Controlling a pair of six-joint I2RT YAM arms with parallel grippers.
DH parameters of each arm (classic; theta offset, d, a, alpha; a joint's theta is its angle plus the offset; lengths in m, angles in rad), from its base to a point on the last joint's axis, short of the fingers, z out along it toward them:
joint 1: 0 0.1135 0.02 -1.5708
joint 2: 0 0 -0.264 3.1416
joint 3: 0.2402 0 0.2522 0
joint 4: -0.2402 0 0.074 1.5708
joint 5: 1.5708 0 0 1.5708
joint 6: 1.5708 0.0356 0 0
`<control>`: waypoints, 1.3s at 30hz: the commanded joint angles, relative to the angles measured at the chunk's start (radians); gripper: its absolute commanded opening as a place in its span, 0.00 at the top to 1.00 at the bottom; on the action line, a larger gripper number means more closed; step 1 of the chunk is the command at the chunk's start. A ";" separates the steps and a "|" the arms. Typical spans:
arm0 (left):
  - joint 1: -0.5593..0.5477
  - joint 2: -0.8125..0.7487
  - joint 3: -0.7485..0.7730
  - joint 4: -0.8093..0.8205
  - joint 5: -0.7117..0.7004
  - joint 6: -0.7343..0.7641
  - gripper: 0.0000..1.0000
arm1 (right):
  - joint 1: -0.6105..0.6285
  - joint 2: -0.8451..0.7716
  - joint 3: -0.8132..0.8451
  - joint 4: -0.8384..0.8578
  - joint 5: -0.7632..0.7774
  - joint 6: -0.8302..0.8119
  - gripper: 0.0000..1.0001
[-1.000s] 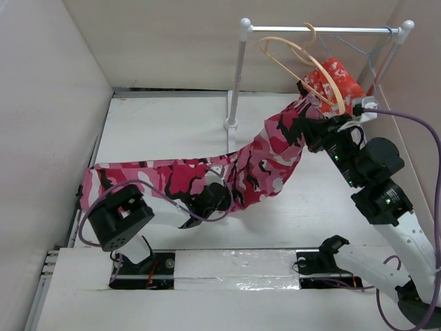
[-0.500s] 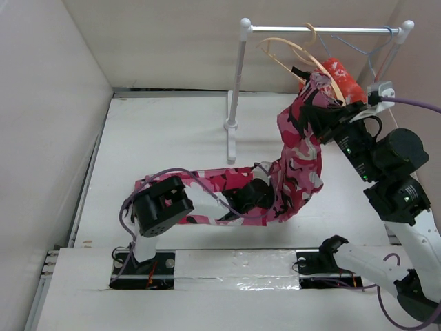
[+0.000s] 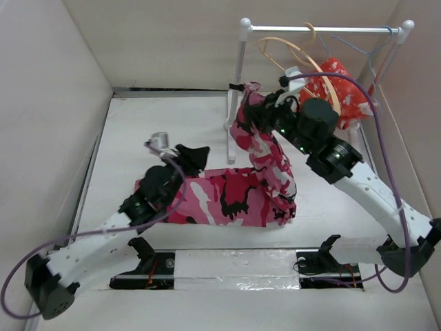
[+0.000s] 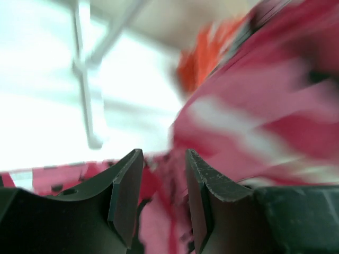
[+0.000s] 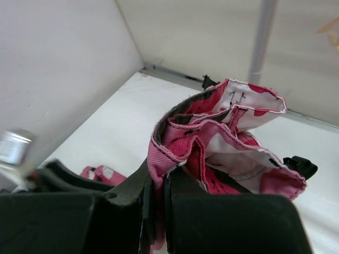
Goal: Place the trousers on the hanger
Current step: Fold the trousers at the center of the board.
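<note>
The camouflage trousers (image 3: pixel 234 200) lie folded over on the table, with one end rising to my right gripper (image 3: pixel 258 110). That gripper is shut on the bunched pink waistband (image 5: pixel 212 137), which is pinched between its jaws (image 5: pixel 164 177) beside the rack's left post. The tan wooden hanger (image 3: pixel 298 49) hangs on the rail, up and to the right of that gripper. At the left end of the folded cloth, my left gripper (image 3: pixel 193 157) is open. In the left wrist view its jaws (image 4: pixel 163 159) stand apart, with blurred trousers (image 4: pixel 254 106) beyond them and nothing gripped.
A white rack (image 3: pixel 238 76) stands at the back, its foot (image 3: pixel 232 125) on the table just behind the trousers. A red-orange garment (image 3: pixel 341 89) and a thin wire hanger (image 3: pixel 368 45) hang at the rail's right end. Walls close in left and right.
My left gripper has opened and let go of the trousers, its arm now stretched forward. My right gripper has carried the waistband left, from the hanger to the rack's left post.
</note>
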State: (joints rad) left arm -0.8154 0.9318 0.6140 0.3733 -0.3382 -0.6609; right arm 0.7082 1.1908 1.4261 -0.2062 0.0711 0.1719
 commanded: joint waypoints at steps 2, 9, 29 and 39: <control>0.009 -0.327 0.012 -0.108 -0.151 0.046 0.66 | 0.134 0.109 0.117 0.264 0.015 -0.008 1.00; -0.033 -0.626 0.050 -0.229 -0.314 0.060 0.66 | 0.339 0.505 0.233 0.350 0.029 0.023 1.00; -0.079 -0.512 0.030 -0.275 -0.361 0.031 0.65 | 0.352 0.402 -0.200 0.469 0.031 0.075 0.78; -0.106 -0.129 -0.118 -0.133 -0.165 -0.037 0.68 | 0.290 0.072 -0.772 0.482 0.121 0.204 1.00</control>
State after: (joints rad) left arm -0.9047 0.7750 0.5411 0.1768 -0.5640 -0.6586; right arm 1.0084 1.2961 0.7441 0.2424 0.1505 0.3122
